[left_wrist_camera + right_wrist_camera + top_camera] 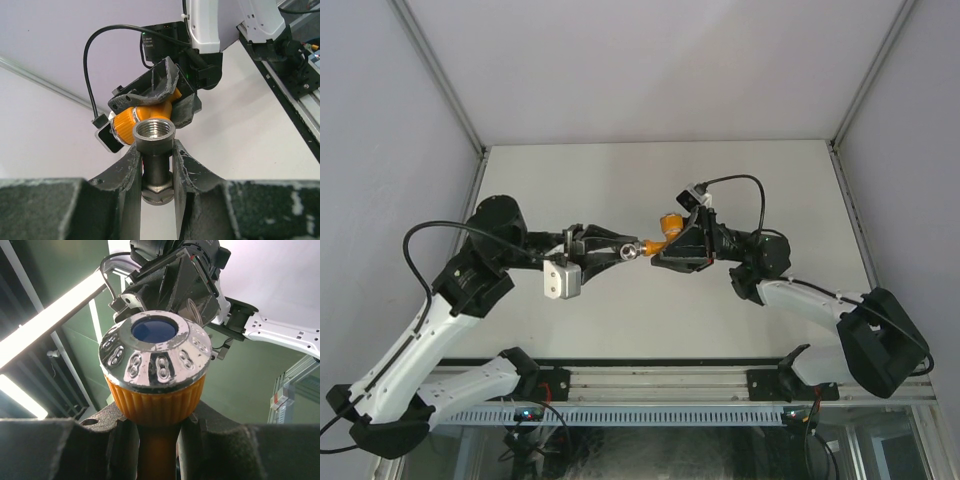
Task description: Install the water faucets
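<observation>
My left gripper point(633, 250) is shut on the grey metal fitting point(154, 159), a threaded socket with a hex base, held upright between the fingers point(126, 172). My right gripper point(665, 243) is shut on the orange tap body point(669, 226). In the right wrist view its ribbed orange knob with a chrome cap point(155, 371) stands above my jaws. In the left wrist view the orange tap point(140, 119) sits just behind the fitting's open mouth. The two grippers meet tip to tip above the middle of the table, the parts close together or touching.
The white table point(660, 310) lies under both arms, with a metal rail point(650, 385) along its near edge. White walls enclose the back and sides. A black cable point(740, 185) loops above the right wrist.
</observation>
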`<state>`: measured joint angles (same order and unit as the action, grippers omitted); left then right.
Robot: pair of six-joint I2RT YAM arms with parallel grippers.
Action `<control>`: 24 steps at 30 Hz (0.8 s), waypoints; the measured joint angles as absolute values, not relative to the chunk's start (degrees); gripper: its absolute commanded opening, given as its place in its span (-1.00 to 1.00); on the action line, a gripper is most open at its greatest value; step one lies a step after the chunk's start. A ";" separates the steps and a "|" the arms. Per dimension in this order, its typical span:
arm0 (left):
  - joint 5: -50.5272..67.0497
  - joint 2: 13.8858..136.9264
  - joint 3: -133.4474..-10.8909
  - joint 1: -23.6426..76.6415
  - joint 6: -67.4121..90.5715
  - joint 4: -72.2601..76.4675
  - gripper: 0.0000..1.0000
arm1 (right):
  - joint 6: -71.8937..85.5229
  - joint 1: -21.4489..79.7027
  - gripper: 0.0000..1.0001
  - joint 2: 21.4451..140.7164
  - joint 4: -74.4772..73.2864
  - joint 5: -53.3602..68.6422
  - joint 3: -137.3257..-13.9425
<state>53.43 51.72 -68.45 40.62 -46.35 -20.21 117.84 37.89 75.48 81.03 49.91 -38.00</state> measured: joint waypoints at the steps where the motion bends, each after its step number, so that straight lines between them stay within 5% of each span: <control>1: 53.23 51.72 -68.51 40.62 -46.98 -20.82 -0.80 | 117.97 38.06 -1.00 75.96 81.58 49.82 -38.00; 19: 51.29 48.84 -66.08 41.41 -44.25 -16.38 0.22 | 118.13 39.24 -1.00 76.34 82.39 44.75 -38.02; 22: 51.24 48.84 -66.00 41.52 -42.70 -15.27 0.94 | 117.60 39.27 -1.00 76.34 82.39 43.55 -38.04; 24: 51.20 48.53 -65.45 41.74 -41.36 -13.30 1.00 | 116.84 39.16 -1.00 76.34 82.06 42.63 -38.04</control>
<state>51.20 48.53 -65.45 41.74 -41.36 -13.30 116.84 39.16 76.34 82.06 42.63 -38.04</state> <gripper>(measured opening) 0.910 0.287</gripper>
